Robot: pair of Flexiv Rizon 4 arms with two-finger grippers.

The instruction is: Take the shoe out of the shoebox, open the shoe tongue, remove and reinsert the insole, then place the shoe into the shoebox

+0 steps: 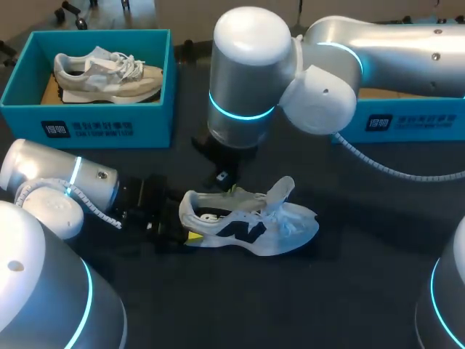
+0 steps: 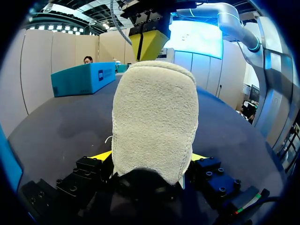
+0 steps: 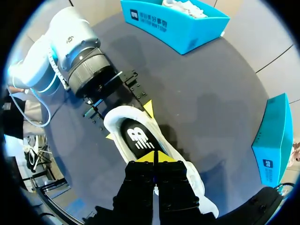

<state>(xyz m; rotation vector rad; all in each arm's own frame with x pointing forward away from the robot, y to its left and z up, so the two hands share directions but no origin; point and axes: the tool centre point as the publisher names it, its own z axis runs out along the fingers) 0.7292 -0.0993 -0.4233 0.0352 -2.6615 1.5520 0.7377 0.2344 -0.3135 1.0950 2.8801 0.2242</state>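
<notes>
Heel of shoe clamped both sides by left claw; shoe lies on counter, outside shoebox. Right claw tips pressed together over insole, nothing visibly pinched. Risks: tips skidding off flat insole; upward pull dragging shoe from heel grip.

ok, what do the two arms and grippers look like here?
The left arm and right arm: glossy silver-white rounded links, glowing cyan rings at joints, a pale ribbed hose along each. The left gripper and right gripper: black blocky bodies with bolt heads, two fingers tipped bright yellow.
</notes>
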